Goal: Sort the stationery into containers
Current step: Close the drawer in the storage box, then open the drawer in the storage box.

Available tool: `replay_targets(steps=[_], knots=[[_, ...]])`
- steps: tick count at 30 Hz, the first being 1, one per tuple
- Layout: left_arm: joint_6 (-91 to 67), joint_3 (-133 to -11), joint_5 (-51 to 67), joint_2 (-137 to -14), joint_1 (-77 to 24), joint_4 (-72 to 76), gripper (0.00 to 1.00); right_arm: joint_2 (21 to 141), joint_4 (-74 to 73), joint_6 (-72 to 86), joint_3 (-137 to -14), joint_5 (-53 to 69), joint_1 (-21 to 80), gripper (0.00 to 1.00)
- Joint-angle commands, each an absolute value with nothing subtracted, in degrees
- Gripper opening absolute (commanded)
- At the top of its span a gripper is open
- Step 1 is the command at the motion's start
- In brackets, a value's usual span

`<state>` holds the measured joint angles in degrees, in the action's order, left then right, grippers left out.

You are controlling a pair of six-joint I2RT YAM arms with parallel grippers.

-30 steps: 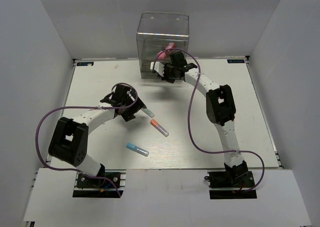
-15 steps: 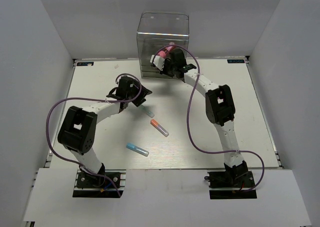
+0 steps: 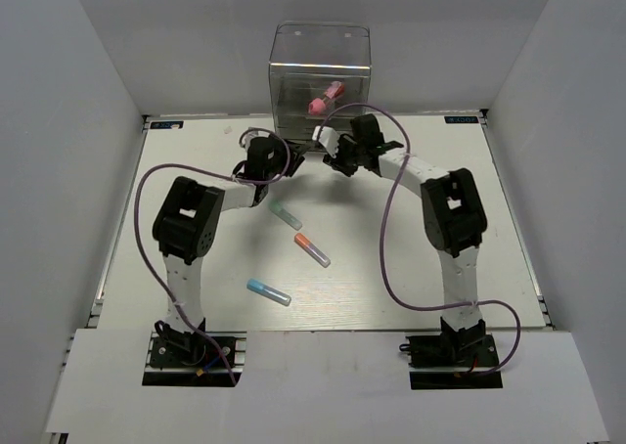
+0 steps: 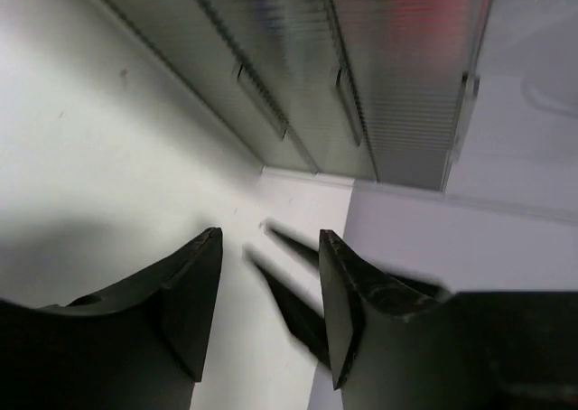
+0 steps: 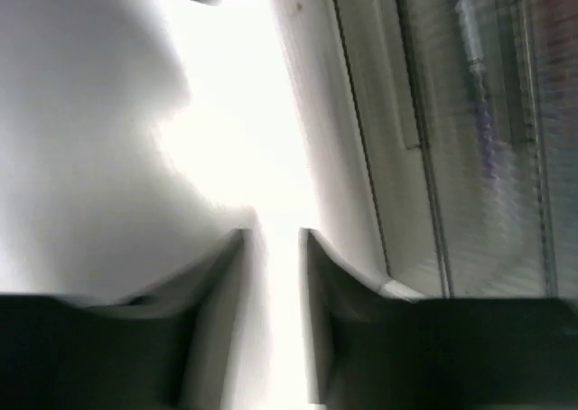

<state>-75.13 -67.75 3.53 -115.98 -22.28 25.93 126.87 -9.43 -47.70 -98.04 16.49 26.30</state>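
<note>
A tall clear plastic box with rounded corners and stacked see-through drawers (image 3: 293,72) stands at the middle of the far edge of the white surface (image 3: 440,248). Inside it, high up, a stubby marker with a red-pink cap (image 3: 326,96) lies tilted.

The left tool (image 3: 266,154) hovers just in front of the box's left front corner. In the left wrist view its dark fingers (image 4: 185,293) stand well apart with nothing between them: released. The right tool (image 3: 333,153) hangs close to the box's front, just beside the left one. In the right wrist view a narrow gap shows between its fingers (image 5: 217,274) and it grips nothing.

Three more translucent markers lie apart near the middle of the surface: a green-capped one (image 3: 286,213) nearest the left tool, an orange-capped one (image 3: 311,249) a little nearer the arms' bases, and a blue-capped one (image 3: 268,290) closest to the near edge.
</note>
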Motion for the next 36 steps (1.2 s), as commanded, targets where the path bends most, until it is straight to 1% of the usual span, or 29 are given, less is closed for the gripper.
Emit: replay_targets(steps=[1, 2, 3, 5, 6, 7, 10, 13, 19, 25, 28, 29, 31, 32, 33, 36], knots=[[-78.6, -73.0, 2.3, -119.5, -22.1, 32.9, 0.54, 113.8, -4.5, -43.0, -88.3, 23.3, 25.6, 0.44], [-78.6, -75.2, 1.8, -122.4, -22.1, 33.6, 0.53, 112.3, -3.0, -42.1, -86.2, 23.3, 25.1, 0.44], [-79.3, -76.3, 1.8, -123.8, -22.1, 34.2, 0.51, 108.1, -1.9, -40.1, -82.4, 23.6, 24.9, 0.44], [-80.3, -79.4, 1.2, -126.5, -22.1, 35.1, 0.47, 105.7, -1.0, -39.0, -76.1, 23.9, 24.0, 0.44], [-80.3, -80.3, 1.2, -128.7, -22.1, 35.1, 0.46, 102.3, -0.6, -37.3, -74.9, 24.1, 23.5, 0.44], [-80.3, -81.2, 0.6, -129.8, -22.1, 35.1, 0.44, 101.2, -0.6, -36.7, -73.8, 24.1, 23.3, 0.44], [-80.9, -85.5, -0.2, -132.9, -22.7, 35.1, 0.44, 97.0, -1.0, -35.6, -68.1, 24.3, 21.4, 0.44], [-80.9, -87.5, -1.3, -135.0, -22.7, 33.7, 0.44, 95.7, -1.0, -35.8, -65.8, 24.0, 20.1, 0.44], [-79.7, -90.3, -3.5, -136.9, -22.7, 34.3, 0.47, 95.3, -1.5, -36.0, -65.1, 24.7, 18.3, 0.44], [-79.7, -91.4, -3.5, -139.5, -22.7, 33.7, 0.46, 96.1, -1.7, -36.6, -65.0, 25.0, 17.8, 0.44], [-79.7, -91.4, -3.5, -140.0, -22.7, 35.1, 0.30, 96.2, -1.9, -36.8, -65.1, 25.2, 17.8, 0.44], [-79.7, -91.4, -3.5, -140.0, -22.7, 36.5, 0.22, 96.1, -2.0, -36.9, -65.3, 25.3, 17.8, 0.44], [-79.7, -90.9, -3.5, -140.0, -22.7, 37.1, 0.11, 96.1, -2.2, -37.0, -65.4, 25.7, 17.9, 0.43], [-79.7, -90.4, -3.5, -140.0, -22.7, 37.9, 0.08, 96.1, -2.2, -37.0, -65.3, 25.8, 17.8, 0.43], [-79.7, -89.5, -3.5, -140.0, -22.7, 38.8, 0.00, 96.2, -2.4, -36.9, -65.4, 25.9, 17.8, 0.43], [-79.7, -87.3, -3.5, -139.4, -23.2, 39.8, 0.00, 96.5, -2.6, -37.0, -65.6, 26.5, 17.9, 0.43]])
